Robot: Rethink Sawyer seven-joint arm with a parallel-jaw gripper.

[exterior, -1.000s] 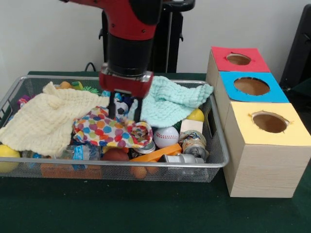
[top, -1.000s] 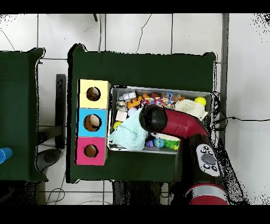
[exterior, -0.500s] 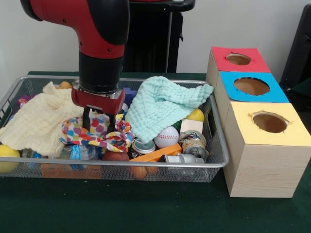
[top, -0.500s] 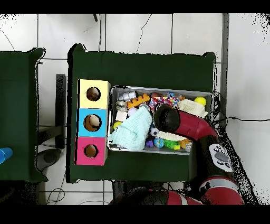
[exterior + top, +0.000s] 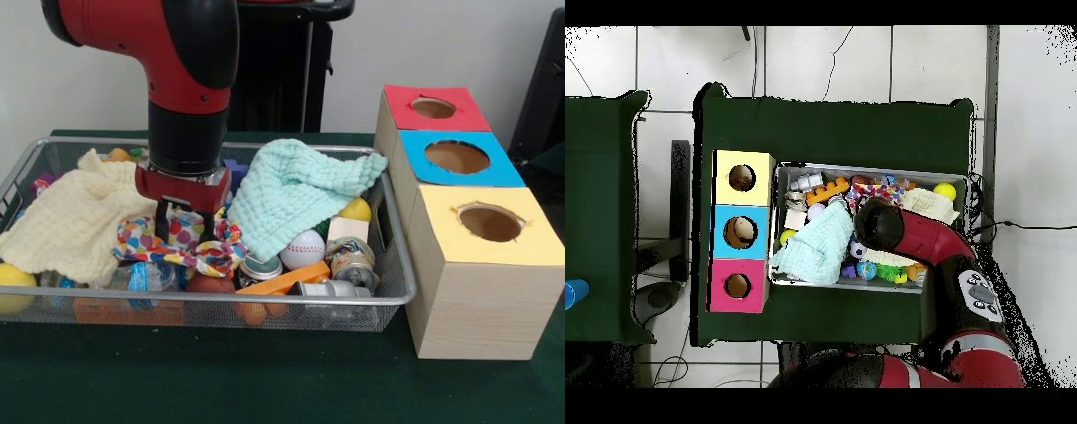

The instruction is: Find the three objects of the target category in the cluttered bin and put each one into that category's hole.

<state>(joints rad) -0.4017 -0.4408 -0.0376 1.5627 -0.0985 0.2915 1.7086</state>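
My gripper (image 5: 186,226) is down in the wire bin (image 5: 265,302), left of centre. Its fingers (image 5: 162,223) are open around a bunched multicoloured spotted cloth (image 5: 190,252), which fills the gap between them. A mint cloth (image 5: 300,190) lies to its right and a pale yellow cloth (image 5: 71,221) to its left. A baseball (image 5: 302,249), a tin can (image 5: 353,261) and an orange piece (image 5: 282,281) show at the bin's front. In the overhead view the arm's wrist (image 5: 877,222) hides the gripper.
Three wooden boxes stand right of the bin, each with a round hole in its coloured top: red (image 5: 433,108), blue (image 5: 456,156), yellow (image 5: 490,223). A yellow ball (image 5: 12,284) sits in the bin's front left corner. Other small toys lie under the cloths.
The gripper moved left across the bin, dragging the spotted cloth with it and bunching it. In the last half second it sank slightly.
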